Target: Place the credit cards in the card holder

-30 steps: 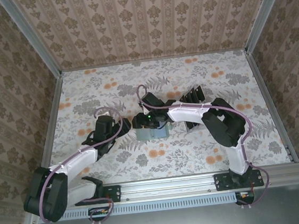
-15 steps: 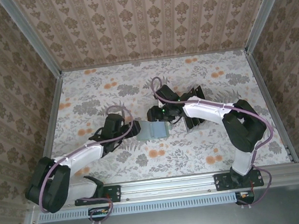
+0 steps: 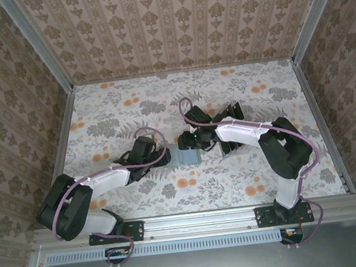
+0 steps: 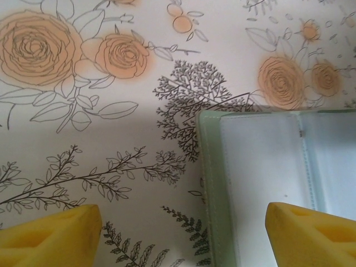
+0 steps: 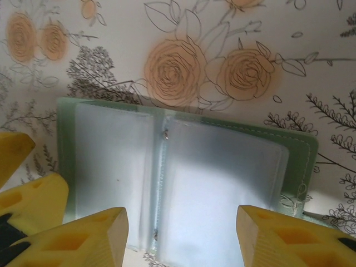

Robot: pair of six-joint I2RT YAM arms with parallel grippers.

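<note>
From above, the card holder point(image 3: 185, 157) lies flat on the table point(image 3: 112, 108). The left gripper point(image 3: 161, 157) is just beside its left-arm side and the right gripper point(image 3: 190, 142) is at its far edge. The credit cards point(image 3: 230, 120) stand a little beyond the holder on the right-arm side, apparently in a rack, though they are small there. With both tools crowding one small wallet, they could knock each other.

In the left wrist view, the left gripper point(image 4: 181, 231) is spread wide and empty, straddling the holder's stitched edge point(image 4: 207, 183). Closing here would pinch the cover and drag or fold it.

In the right wrist view, the holder point(image 5: 222, 183) lies open, its clear sleeves bare. The right gripper point(image 5: 181, 236) hangs over it with its jaws apart, carrying no card. The yellow pads point(image 5: 30, 203) at the holder's outer edge are probably the other tool's. The sleeves look flat, so a card could catch at the mouth and shove the holder away.
</note>
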